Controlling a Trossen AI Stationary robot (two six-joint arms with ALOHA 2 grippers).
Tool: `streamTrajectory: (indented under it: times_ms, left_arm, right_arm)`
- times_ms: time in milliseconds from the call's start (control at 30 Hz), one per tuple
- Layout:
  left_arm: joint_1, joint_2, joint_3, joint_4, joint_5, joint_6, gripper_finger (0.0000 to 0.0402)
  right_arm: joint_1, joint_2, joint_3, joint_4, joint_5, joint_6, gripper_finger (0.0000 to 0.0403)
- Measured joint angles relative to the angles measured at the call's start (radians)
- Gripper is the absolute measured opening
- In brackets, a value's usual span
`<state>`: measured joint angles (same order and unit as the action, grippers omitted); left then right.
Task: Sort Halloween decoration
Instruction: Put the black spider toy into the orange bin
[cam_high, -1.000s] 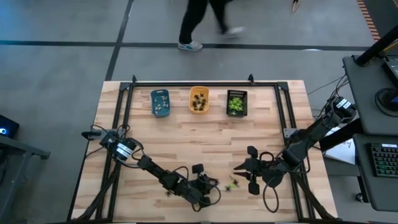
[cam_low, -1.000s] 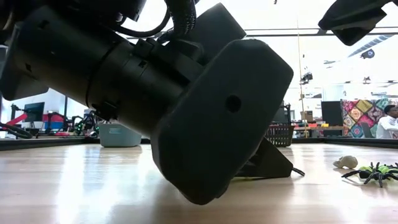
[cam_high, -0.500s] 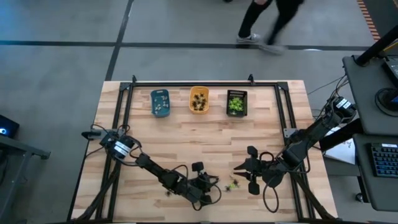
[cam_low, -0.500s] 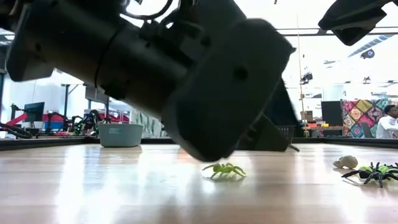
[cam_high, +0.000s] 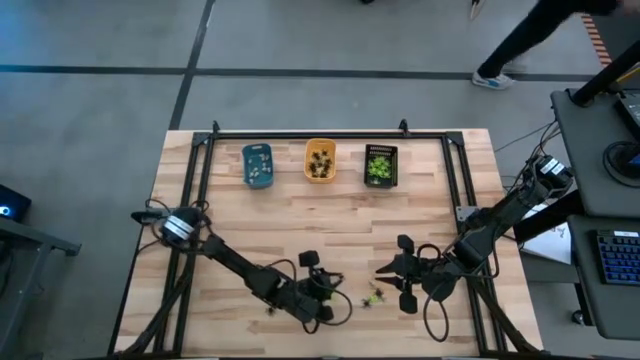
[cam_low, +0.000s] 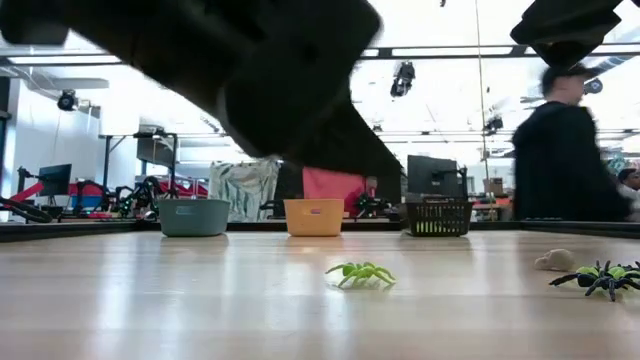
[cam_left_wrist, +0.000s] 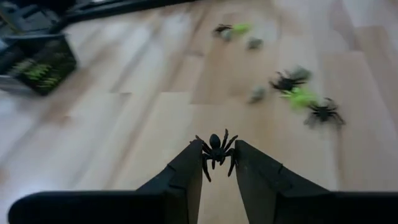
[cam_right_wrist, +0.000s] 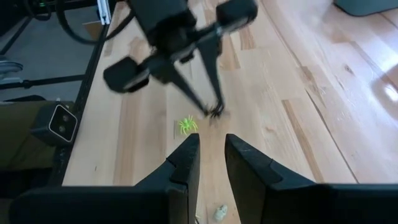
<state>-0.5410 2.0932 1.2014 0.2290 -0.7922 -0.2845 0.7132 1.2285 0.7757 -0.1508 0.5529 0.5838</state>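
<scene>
My left gripper (cam_left_wrist: 216, 163) is shut on a small black spider figure (cam_left_wrist: 216, 149), above the table's near middle (cam_high: 325, 290); the right wrist view shows it too (cam_right_wrist: 214, 111). A yellow-green spider (cam_low: 360, 272) lies on the wood just below it (cam_right_wrist: 186, 126). My right gripper (cam_right_wrist: 211, 155) hovers open and holds nothing, to the right of these (cam_high: 395, 278). More figures lie loose on the table: a black-and-green one (cam_low: 603, 278) and a pale one (cam_low: 556, 260). My left gripper pinches the black spider's body (cam_left_wrist: 215, 144) between its two fingertips, right at their free ends, legs sticking out on both sides. The fingers (cam_right_wrist: 200, 99) slant down from the table's left. The spider is lifted clear of the wood.
Three small trays stand in a row at the far edge: blue (cam_high: 257, 165), orange (cam_high: 320, 160) and black (cam_high: 380, 165), each with figures in it. Several loose figures (cam_left_wrist: 301, 96) lie ahead of the left gripper. A person (cam_low: 560, 150) walks behind the table.
My left gripper has risen from the tabletop with the black spider, still shut on it, and rolled a little. The yellow-green spider it hid in the low view now shows. The person behind the table has walked toward the right.
</scene>
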Motion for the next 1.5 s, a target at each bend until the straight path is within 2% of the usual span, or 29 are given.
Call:
streamTrajectory:
  times_ms: [167, 333, 533, 600, 933, 1133, 1233, 1500]
  left_arm:
    - [0.017, -0.127, -0.088, -0.052, -0.013, 0.021, 0.0074]
    - [0.08, -0.281, -0.209, -0.053, -0.012, 0.063, 0.0074]
    - [0.246, -0.43, -0.298, -0.051, 0.0, 0.144, 0.0074]
    - [0.322, -0.453, -0.301, -0.049, 0.038, 0.174, 0.0074]
    - [0.726, -0.458, -0.262, -0.045, 0.297, 0.348, 0.0074]
    - [0.919, -0.418, -0.219, -0.042, 0.521, 0.319, 0.0074]
    - [0.969, -0.386, -0.199, -0.043, 0.579, 0.282, 0.0074]
    - [0.995, -0.363, -0.171, -0.042, 0.586, 0.258, 0.0074]
  right_arm:
    - [0.0, 0.0, 0.0, 0.001, 0.0, -0.001, 0.0068]
    - [0.0, 0.0, 0.0, 0.005, 0.022, -0.002, 0.0068]
    - [0.0, 0.0, 0.0, 0.002, 0.038, -0.008, 0.0068]
    - [0.0, 0.0, 0.0, 0.001, 0.053, -0.008, 0.0068]
    - [0.0, 0.0, 0.0, 0.001, 0.079, -0.008, 0.0068]
    - [0.0, 0.0, 0.0, 0.001, 0.106, -0.008, 0.0068]
    - [-0.003, 0.0, 0.0, 0.0, 0.114, -0.008, 0.0068]
    - [-0.005, 0.0, 0.0, 0.0, 0.128, -0.008, 0.0068]
